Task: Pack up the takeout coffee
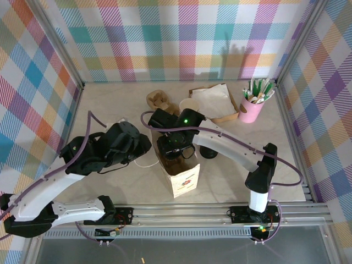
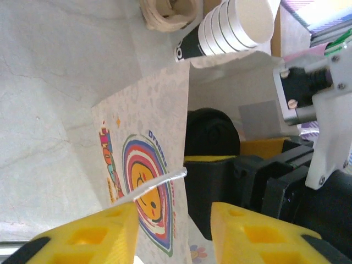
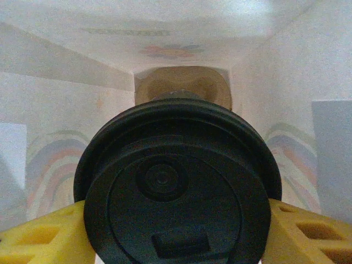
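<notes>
Right tool (image 3: 176,239) clamped the takeout coffee (image 3: 175,181) round its top, down inside the paper bag (image 2: 140,126); left tool (image 2: 173,225) was partly open and closing in the air beside the bag, near its white handle.

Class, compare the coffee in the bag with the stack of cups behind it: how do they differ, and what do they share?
The coffee wears a black lid; the stack is lidless, mouth open. The coffee is inside the bag, gripped by the right gripper; the stack stands outside, untouched. Both have round tops.
</notes>
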